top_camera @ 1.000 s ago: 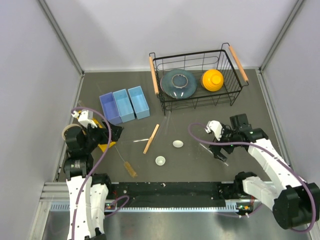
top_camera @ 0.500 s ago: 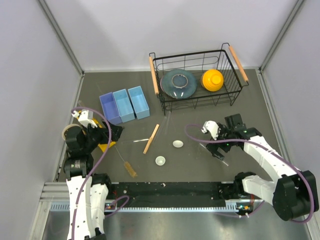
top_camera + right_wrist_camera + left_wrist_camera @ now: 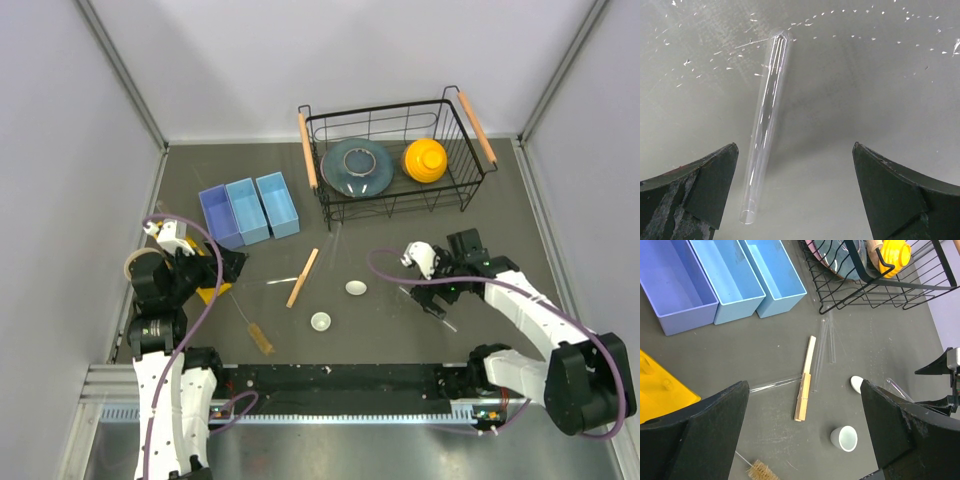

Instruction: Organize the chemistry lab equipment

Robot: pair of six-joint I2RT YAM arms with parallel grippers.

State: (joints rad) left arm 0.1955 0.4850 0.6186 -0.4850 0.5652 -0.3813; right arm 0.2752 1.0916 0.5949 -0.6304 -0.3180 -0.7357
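Hovering low over the desk [image 3: 850,90] with right fingers [image 3: 685,185] spread wide, gripping nothing. Between them, lying flat, a clear glass test tube [image 3: 765,125] — nearer the left-hand finger, touching neither, open mouth toward the wrist.

Held higher with left fingers [image 3: 695,435] parted just as wide, also empty. Framed in that gap: a tan wooden clamp [image 3: 804,385] touching a thin glass tube [image 3: 775,385], two more glass tubes [image 3: 820,355] just beyond it, a white crucible [image 3: 844,438] upright near the right-hand finger, and a second white dish [image 3: 857,383] just past that. Close by the left-hand finger, a wire brush [image 3: 761,471] with amber bristles. Well beyond the fingertips — three blue bins [image 3: 725,280] and a black wire basket [image 3: 865,285].
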